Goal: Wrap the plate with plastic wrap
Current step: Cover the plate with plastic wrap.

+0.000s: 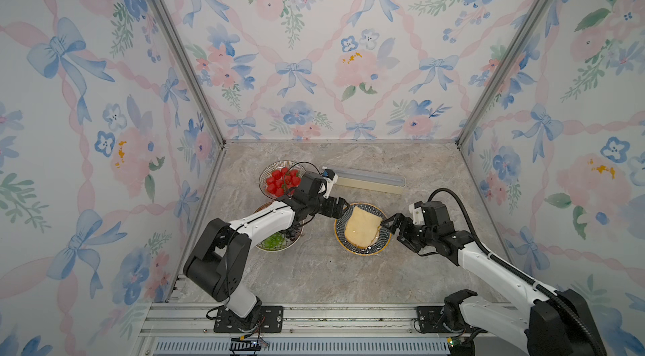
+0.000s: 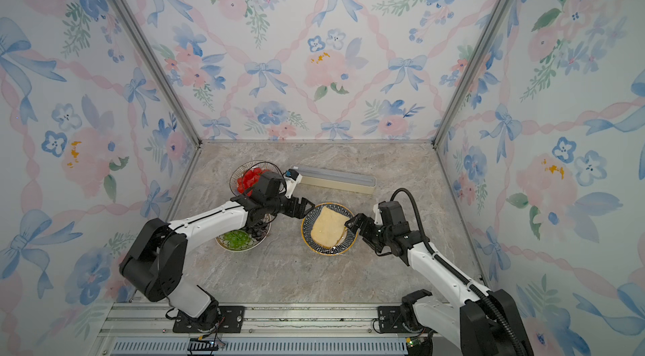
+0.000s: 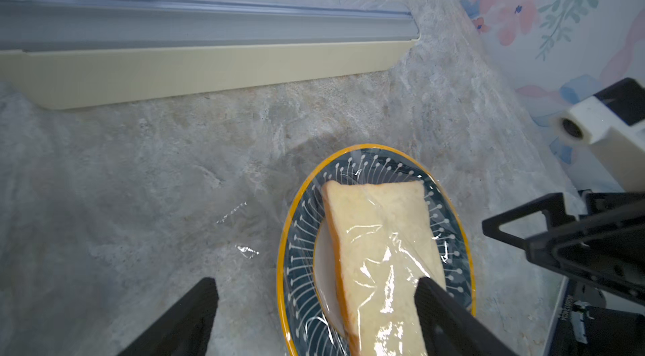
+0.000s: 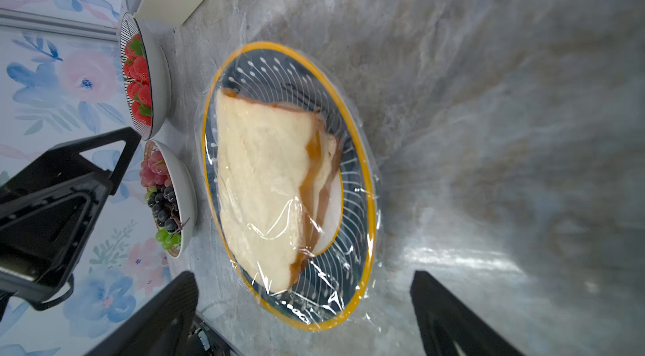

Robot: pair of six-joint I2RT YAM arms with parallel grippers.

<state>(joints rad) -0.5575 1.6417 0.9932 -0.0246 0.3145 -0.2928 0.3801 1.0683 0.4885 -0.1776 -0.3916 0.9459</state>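
— Top views first. What is on the table (image 1: 314, 274)?
— In both top views the plate (image 1: 343, 242) sits mid-table with bread (image 1: 363, 228) on it. The plastic wrap (image 1: 359, 248) shows only as faint glints at the plate's near rim. The cream box (image 1: 366, 180) lies behind the plate, apart from it. The left gripper (image 1: 343, 208) hangs at the plate's far-left rim and the right gripper (image 1: 388, 226) at its right rim. Both have their jaws apart and hold nothing.
— And the left wrist view?
— The plastic wrap (image 3: 384, 260) lies glossy and crinkled over bread and plate, and spills onto the table. The fingers (image 3: 199, 302) stand wide; one overlaps the bread, and I cannot tell if it touches.
— The right wrist view?
— The wrap covers the whole plate and spreads past its rim. The fingers are wide here too, gripping nothing. A bowl of strawberries (image 4: 160, 75) and a bowl of grapes (image 4: 185, 197) stand beyond the plate.
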